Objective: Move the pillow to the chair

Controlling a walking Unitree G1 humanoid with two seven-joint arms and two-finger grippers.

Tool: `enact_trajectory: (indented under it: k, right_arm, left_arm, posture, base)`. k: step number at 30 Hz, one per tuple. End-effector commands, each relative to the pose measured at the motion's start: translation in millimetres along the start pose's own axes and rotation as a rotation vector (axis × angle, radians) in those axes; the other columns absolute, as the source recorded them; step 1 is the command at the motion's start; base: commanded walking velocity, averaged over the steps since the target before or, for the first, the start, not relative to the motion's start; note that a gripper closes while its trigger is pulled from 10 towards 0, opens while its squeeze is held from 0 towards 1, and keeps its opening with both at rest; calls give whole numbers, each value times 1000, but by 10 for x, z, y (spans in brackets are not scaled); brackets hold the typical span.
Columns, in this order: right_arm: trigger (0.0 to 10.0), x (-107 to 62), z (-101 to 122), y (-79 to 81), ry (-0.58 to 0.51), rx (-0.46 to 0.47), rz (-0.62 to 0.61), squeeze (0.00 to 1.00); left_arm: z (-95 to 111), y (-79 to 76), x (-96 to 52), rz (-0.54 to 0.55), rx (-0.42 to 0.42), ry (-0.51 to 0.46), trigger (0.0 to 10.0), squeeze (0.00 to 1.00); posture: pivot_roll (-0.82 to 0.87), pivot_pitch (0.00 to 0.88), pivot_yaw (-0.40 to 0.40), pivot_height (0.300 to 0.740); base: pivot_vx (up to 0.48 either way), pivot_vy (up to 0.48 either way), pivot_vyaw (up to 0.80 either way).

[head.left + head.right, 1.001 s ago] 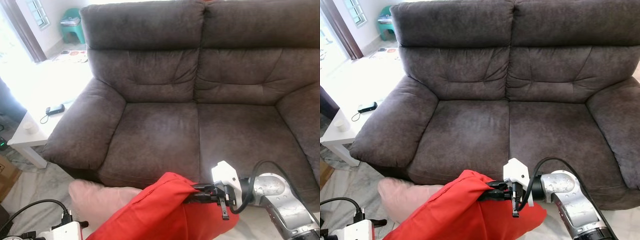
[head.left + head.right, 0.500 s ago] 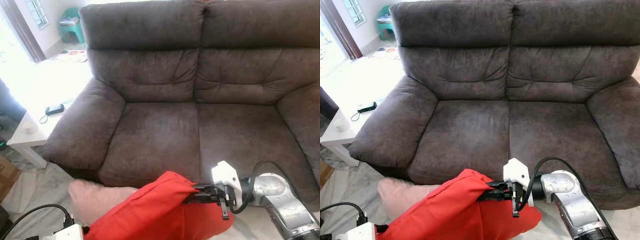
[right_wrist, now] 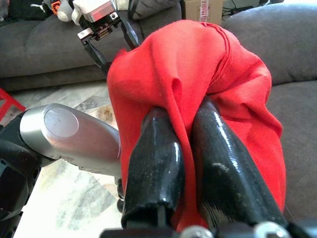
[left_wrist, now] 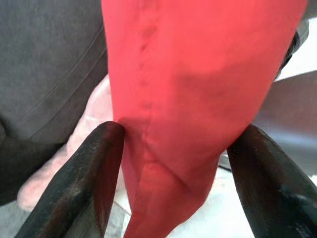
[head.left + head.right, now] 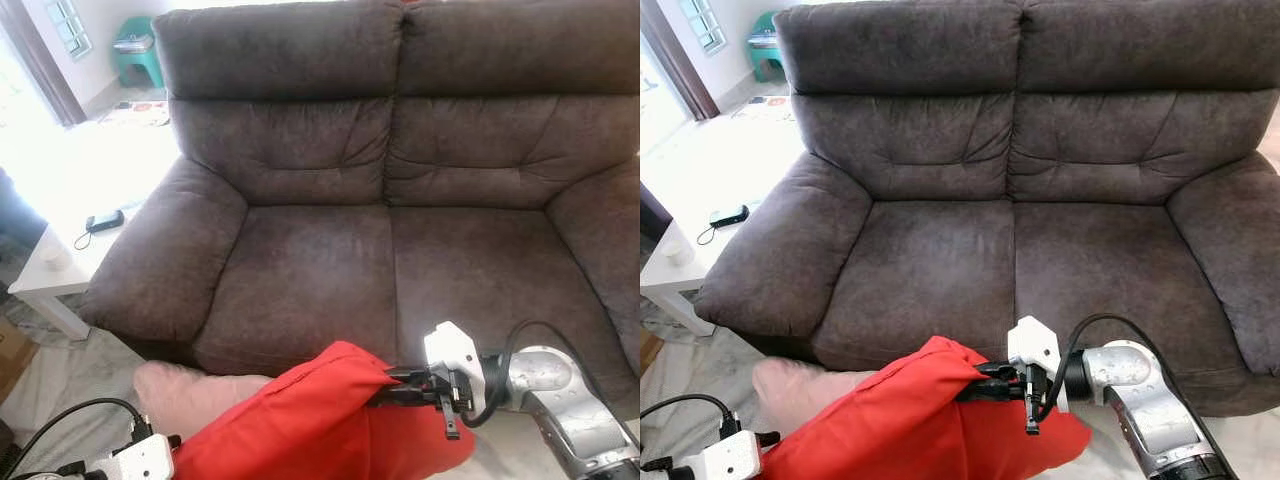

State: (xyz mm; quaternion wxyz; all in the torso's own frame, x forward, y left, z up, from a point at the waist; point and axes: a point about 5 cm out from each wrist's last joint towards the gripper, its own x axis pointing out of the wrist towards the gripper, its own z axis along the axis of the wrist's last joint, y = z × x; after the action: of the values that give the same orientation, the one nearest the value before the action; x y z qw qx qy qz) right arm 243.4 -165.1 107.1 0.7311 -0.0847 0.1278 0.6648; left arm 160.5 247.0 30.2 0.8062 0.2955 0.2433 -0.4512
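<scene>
Pillow [image 5: 910, 420] — red, creased, prob. soft.

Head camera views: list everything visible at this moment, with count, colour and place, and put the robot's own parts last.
Red fabric pillow: one, red, low in front of the sofa, held by the right gripper.
Pale pink soft cushion: one, pink, on the floor at the sofa's front left corner, partly behind the red pillow.
Dark brown two-seat fabric sofa: one, dark brown, straight ahead.
White side table: one, white, beside the sofa's left armrest.
Small black device with a cord: one, black, on the side table.
Teal stool: one, teal, far left by the wall.
Left gripper: black fingers either side of the pillow's lower edge.
Right gripper: black fingers pinched on the pillow's upper corner.
</scene>
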Motion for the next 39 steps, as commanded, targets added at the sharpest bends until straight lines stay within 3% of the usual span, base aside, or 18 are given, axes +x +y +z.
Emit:
enact_trajectory:
  k: [1, 18, 39]
  right_arm:
    - [10000, 2, 266, -38, -94, -106, 8, 0]
    - [10000, -5, 269, -51, -94, -109, 1, 0]
    - [10000, 18, 271, -51, -101, -109, -7, 0]
  left_arm:
    - [-13, -5, -14, 0, 0, -2, 0, 0]
    - [-81, -158, -27, -110, -102, 16, 0, 0]
    - [88, -21, -2, -47, -100, -50, 0, 0]
  posture:
    - [48, 40, 46, 740]
    - [51, 51, 46, 740]
    - [54, 55, 52, 740]
  base:
    - [0, 0, 0]
    - [0, 0, 0]
    - [0, 0, 0]
